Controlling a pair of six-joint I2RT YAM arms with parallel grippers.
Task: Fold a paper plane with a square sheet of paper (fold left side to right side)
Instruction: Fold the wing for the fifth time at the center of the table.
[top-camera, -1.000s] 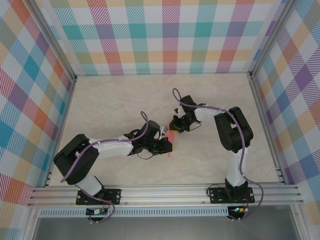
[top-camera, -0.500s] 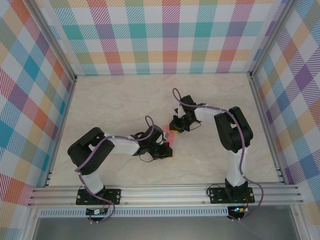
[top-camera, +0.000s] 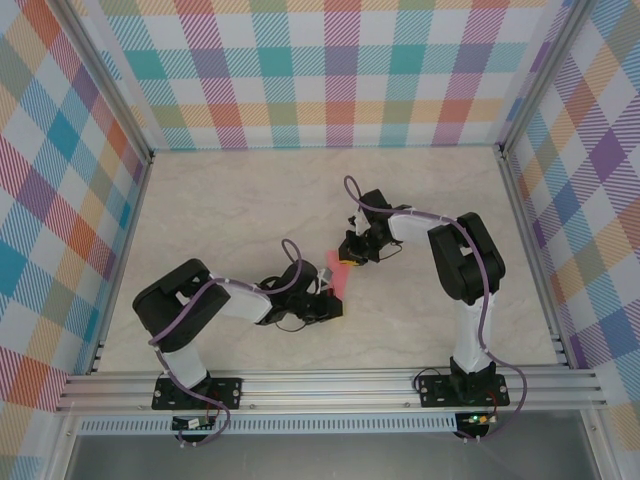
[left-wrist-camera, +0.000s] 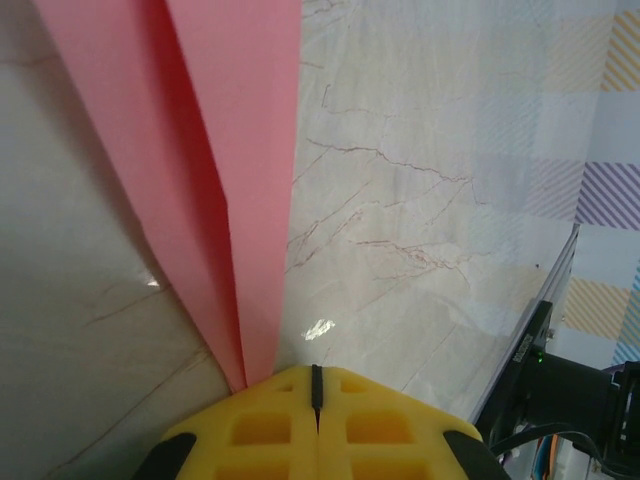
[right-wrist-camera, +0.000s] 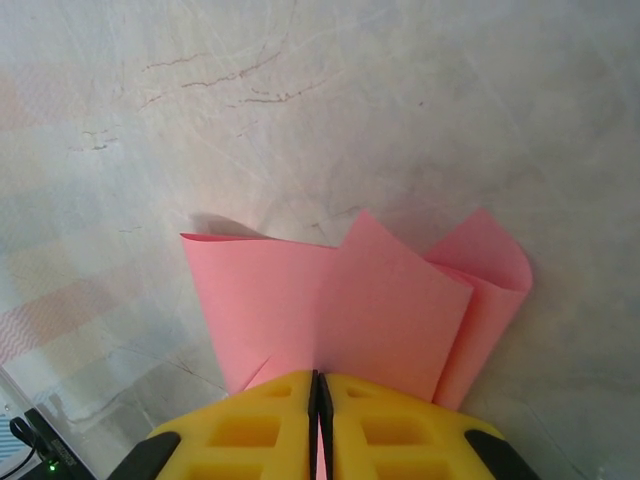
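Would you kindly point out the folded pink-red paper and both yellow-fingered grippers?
folded pink-red paper (right-wrist-camera: 330, 300), right wrist view, middle of its face.
left gripper (left-wrist-camera: 316, 375), left wrist view, seam between yellow fingertips.
right gripper (right-wrist-camera: 320, 382), right wrist view, seam between yellow fingertips.

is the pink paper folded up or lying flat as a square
Folded: the paper shows overlapping layers, a long crease and a curled flap.

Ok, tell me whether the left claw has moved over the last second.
Yes. The left claw has pulled back a little toward the near rail, shut on the pink paper.
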